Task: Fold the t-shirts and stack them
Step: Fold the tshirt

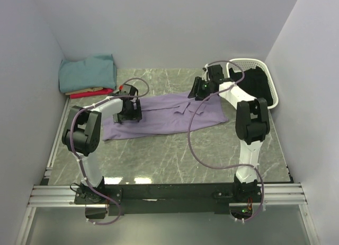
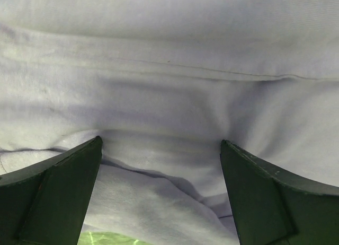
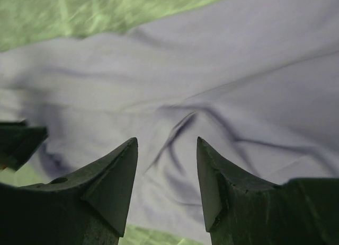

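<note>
Fingers of the left gripper stand fully spread and those of the right gripper partly spread, pinching nothing above the large lavender-purple cloth t-shirt lying mid-way across the counter; folding looks barely begun, so the next move requires closing on a shirt edge.

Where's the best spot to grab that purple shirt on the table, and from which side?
Probably take the purple shirt at its right end, by the raised crease below the right gripper, coming straight down from above. The cloth lies flat on the table, so a ridge or an outer edge is all that jaws can pinch.
</note>
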Motion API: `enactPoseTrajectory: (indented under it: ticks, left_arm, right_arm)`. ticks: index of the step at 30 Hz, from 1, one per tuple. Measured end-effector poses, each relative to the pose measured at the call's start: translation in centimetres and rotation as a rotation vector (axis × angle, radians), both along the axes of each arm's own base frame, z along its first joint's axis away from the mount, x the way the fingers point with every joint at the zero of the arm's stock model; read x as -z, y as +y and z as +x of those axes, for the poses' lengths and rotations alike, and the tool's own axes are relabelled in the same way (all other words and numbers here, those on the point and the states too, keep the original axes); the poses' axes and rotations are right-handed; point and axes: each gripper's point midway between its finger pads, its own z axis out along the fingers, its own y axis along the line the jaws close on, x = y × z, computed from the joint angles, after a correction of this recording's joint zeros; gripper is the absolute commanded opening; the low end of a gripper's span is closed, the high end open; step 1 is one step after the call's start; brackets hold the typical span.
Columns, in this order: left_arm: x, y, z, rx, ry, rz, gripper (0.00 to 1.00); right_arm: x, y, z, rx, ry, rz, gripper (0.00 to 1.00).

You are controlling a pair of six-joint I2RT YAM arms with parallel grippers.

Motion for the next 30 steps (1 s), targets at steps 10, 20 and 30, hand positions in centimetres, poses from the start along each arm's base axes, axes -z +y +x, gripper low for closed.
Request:
enactPoseTrajectory:
  ticks: [10,20,30]
  left_arm:
    - [-0.2,-0.8,-0.4,0.009,-0.004,0.015,1.0]
    - [-1.1,2.5,-1.3,-0.102,0.002,0.183,0.99]
    - [-2.9,3.4,-0.8,-0.168,-0.061,0.21,1.0]
  right_arm:
    - [0.6,3.9,-3.8,-0.071,0.063,0.094,0.55]
    - [1.2,3.7,-3.4,-0.045,0.066,0.083,0.55]
    - [3.2,3.4,-3.4,-0.029,0.098,0.053,0.53]
